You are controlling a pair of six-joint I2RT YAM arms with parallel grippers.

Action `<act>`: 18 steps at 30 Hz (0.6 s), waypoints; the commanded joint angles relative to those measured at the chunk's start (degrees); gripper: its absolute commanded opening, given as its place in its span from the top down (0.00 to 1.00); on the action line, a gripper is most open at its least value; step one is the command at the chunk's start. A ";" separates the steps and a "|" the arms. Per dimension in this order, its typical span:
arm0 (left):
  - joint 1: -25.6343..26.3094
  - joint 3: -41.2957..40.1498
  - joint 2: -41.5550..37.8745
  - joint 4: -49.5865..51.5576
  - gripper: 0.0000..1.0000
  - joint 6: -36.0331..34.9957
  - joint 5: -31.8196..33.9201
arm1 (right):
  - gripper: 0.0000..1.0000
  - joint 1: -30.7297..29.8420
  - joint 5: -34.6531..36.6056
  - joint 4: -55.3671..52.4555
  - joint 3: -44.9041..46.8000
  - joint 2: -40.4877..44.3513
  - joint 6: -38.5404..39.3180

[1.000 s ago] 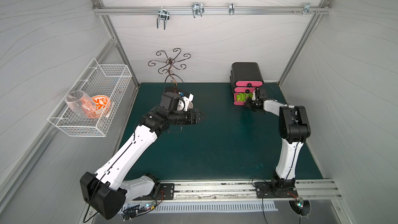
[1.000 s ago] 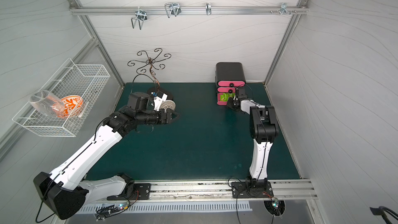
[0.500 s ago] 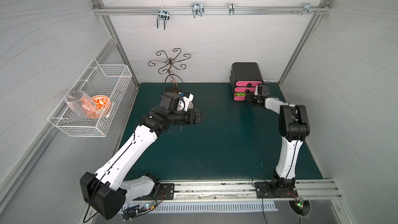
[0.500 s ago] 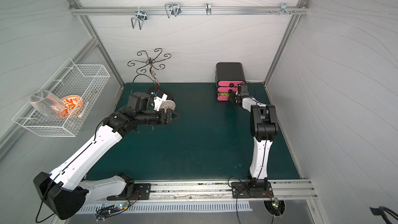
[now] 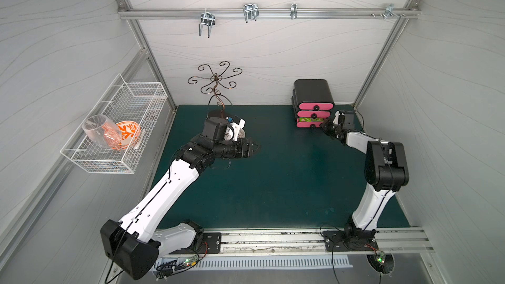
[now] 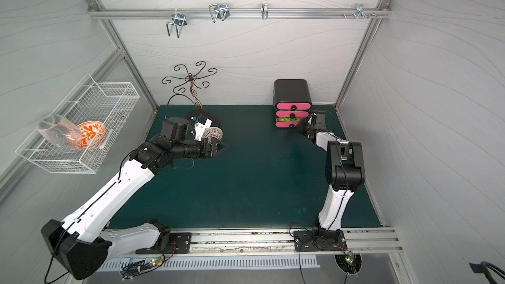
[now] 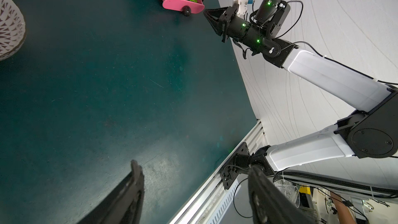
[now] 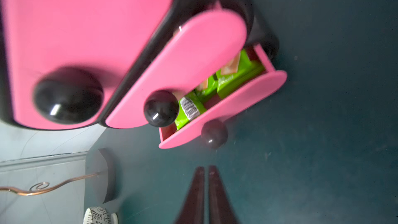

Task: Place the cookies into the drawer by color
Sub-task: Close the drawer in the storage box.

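While green cookies [image 8: 234, 76] lie in ajar bottom drawer [image 8: 237, 104], right gripper [image 8: 206, 170] closed, empty, near knob [image 8: 214, 133]; left gripper [image 7: 193, 164] wide.

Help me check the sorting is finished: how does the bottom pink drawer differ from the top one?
The bottom drawer stands partly pulled out; the top drawer sits fully shut. The bottom drawer shows green cookies inside; the top drawer's contents are hidden. Both have a pink front and a round black knob.
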State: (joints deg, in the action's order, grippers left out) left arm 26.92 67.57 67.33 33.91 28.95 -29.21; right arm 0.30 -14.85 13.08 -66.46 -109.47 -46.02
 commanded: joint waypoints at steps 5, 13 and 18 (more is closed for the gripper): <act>0.15 0.06 -0.95 -2.10 0.23 -0.21 -0.13 | 1.00 1.48 -6.27 13.14 -1.00 -7.73 -15.68; 0.11 -0.40 -1.20 -1.81 0.23 -0.29 0.15 | 1.00 1.22 -6.97 17.24 -6.15 -15.22 -21.21; 0.13 0.02 -0.23 -2.35 0.23 -0.11 0.02 | 1.00 -0.27 -7.54 18.07 -8.98 -18.45 -24.24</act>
State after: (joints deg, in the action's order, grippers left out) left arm 26.94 67.02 66.96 33.95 28.95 -29.17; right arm 1.19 -21.34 28.25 -73.28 -125.60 -66.96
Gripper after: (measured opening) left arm 0.769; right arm 0.044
